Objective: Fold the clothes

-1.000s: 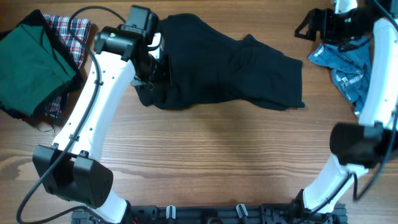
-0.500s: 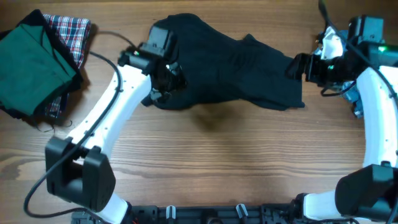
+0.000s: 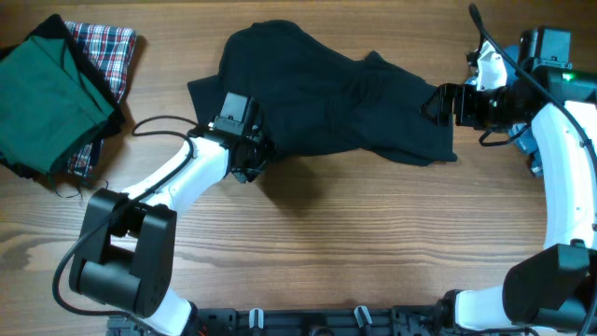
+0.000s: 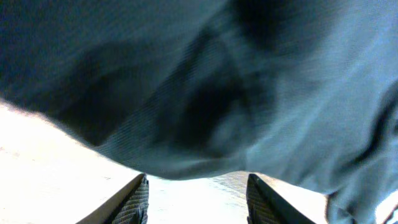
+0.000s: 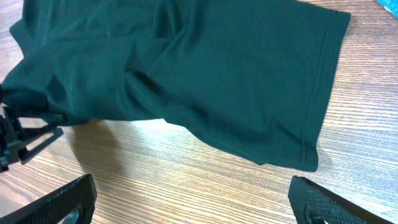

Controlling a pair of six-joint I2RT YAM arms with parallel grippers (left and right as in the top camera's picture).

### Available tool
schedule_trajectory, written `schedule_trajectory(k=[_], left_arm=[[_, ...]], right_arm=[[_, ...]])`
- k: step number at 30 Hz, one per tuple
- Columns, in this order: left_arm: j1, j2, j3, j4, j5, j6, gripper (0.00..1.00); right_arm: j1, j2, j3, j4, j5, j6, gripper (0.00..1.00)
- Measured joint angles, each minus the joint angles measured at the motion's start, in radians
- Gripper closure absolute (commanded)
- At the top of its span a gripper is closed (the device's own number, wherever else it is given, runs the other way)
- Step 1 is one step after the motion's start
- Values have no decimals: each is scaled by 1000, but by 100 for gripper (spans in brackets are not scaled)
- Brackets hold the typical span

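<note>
The clothes here are chiefly a large black shirt (image 3: 336, 93), lying crumpled and partly spread at the back middle of the table. My left gripper (image 3: 254, 161) is at the shirt's front left edge. In the left wrist view its fingers (image 4: 138, 200) stand apart with only bare table between them, and the dark cloth (image 4: 205, 93) hangs just ahead of the tips. My right gripper (image 3: 435, 103) is wide open at the shirt's right hem (image 5: 311, 106), over bare wood, holding nothing. A corner of the blue garment (image 5: 387, 3) shows behind the right arm.
A folded green garment (image 3: 47, 93) lies on a plaid one (image 3: 110, 45) at the back left corner. The wooden table (image 3: 336, 243) stretches in front of the shirt. The arm bases stand at the front edge.
My left gripper has come down to the shirt's front left edge, and the shirt's left side, hidden by the arm before, now shows. My right arm swung in from the back right corner to the shirt's right hem.
</note>
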Motion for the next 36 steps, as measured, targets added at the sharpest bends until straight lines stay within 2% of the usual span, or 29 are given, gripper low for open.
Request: schedule_trajectory(k=[4, 8, 14, 18, 20, 21, 22, 23, 25, 32, 36], left_arm=[[0, -4, -5, -8, -20, 23, 49], [0, -5, -5, -42, -153, 108, 44], [0, -5, -5, -21, -275, 180, 44], [0, -4, -5, 17, -304, 190, 47], [0, 0, -5, 27, -311, 193, 51], [0, 8, -5, 39, -313, 197, 57], [0, 19, -5, 50, -317, 197, 65], [0, 35, -5, 60, -319, 203, 80], [0, 58, -5, 68, -321, 204, 95], [0, 58, -5, 64, -292, 220, 96], [0, -34, 8, -48, -275, 305, 96]], right_arm=[[0, 0, 0, 2, -3, 0, 0], [0, 0, 0, 6, -3, 0, 0], [0, 0, 0, 5, -3, 0, 1], [0, 0, 0, 2, -3, 0, 0], [0, 0, 0, 2, -3, 0, 0], [0, 0, 0, 2, -3, 0, 1], [0, 0, 0, 1, -3, 0, 1], [0, 0, 0, 1, -3, 0, 1], [0, 0, 0, 0, -3, 0, 1], [0, 0, 0, -1, -3, 0, 1], [0, 0, 0, -21, 2, 15, 0]])
